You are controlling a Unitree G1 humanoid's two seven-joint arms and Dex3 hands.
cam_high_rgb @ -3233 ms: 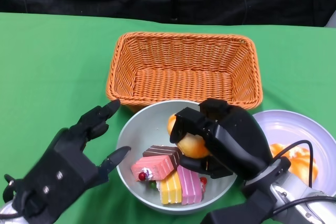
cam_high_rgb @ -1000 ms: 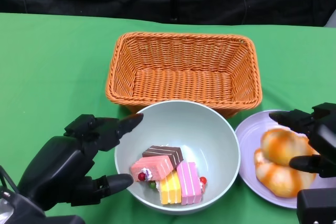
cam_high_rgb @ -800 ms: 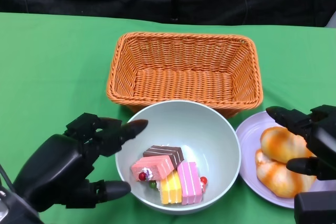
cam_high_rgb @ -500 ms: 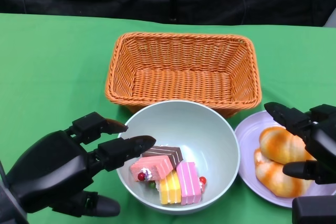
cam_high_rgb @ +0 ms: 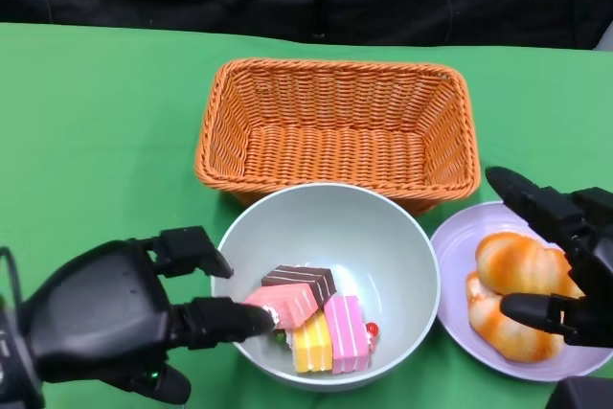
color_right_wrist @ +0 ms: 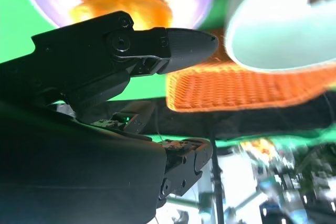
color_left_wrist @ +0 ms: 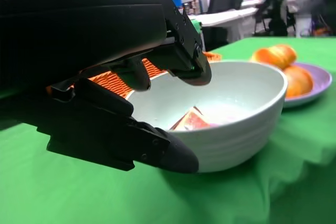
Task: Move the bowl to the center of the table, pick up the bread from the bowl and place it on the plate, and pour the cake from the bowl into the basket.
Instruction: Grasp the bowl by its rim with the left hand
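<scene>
Since half a second ago my left hand point(cam_high_rgb: 115, 318) has closed in on the bowl point(cam_high_rgb: 383, 237), one finger now reaching over its near-left rim toward the cake point(cam_high_rgb: 306, 318).

That hand holds nothing, fingers spread either side of the rim. My right hand point(cam_high_rgb: 565, 270) hovers spread and empty over the plate point(cam_high_rgb: 455, 237), where both bread rolls point(cam_high_rgb: 517, 299) lie. Just beyond the bowl stands the basket point(cam_high_rgb: 335, 126), on the green table point(cam_high_rgb: 96, 112).

The left hand point(cam_high_rgb: 115, 318) hung low with its fingers point(color_left_wrist: 131, 140) spread, holding nothing. The right hand point(cam_high_rgb: 565, 270) was likewise spread and held nothing.
</scene>
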